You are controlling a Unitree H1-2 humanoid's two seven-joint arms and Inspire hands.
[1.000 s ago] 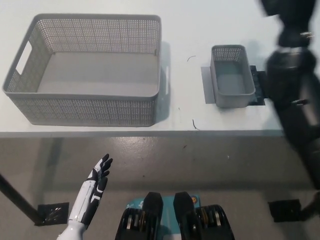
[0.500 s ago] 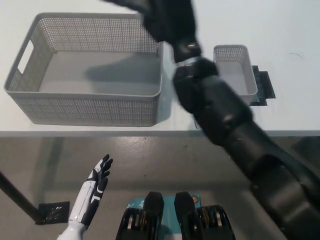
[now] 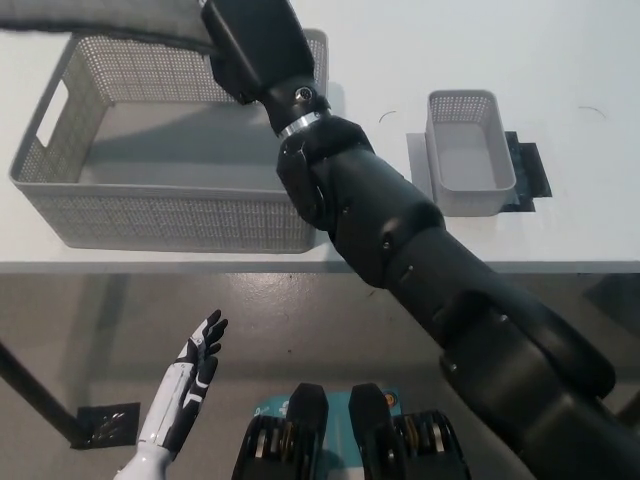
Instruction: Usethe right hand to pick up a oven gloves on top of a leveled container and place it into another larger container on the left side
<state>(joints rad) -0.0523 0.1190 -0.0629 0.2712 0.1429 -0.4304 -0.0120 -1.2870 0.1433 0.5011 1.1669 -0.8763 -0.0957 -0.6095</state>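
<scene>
Carrying the oven glove [image 3: 100, 20], a grey blur at eleven o'clock, the black right hand [image 3: 225, 35] reaches over the far rim of the large basket [image 3: 180, 215]; whether its fingers pinch the glove I cannot tell. The next move, I judge, is to let go inside the walls. The small basket [image 3: 470, 195] sits empty at two o'clock, well apart, and the white left hand [image 3: 195, 375] rests spread at seven o'clock.

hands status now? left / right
Left hand: open, holds nothing, resting low at the lower left.
Right hand: over the large basket by a grey item; grip cannot be told.
</scene>
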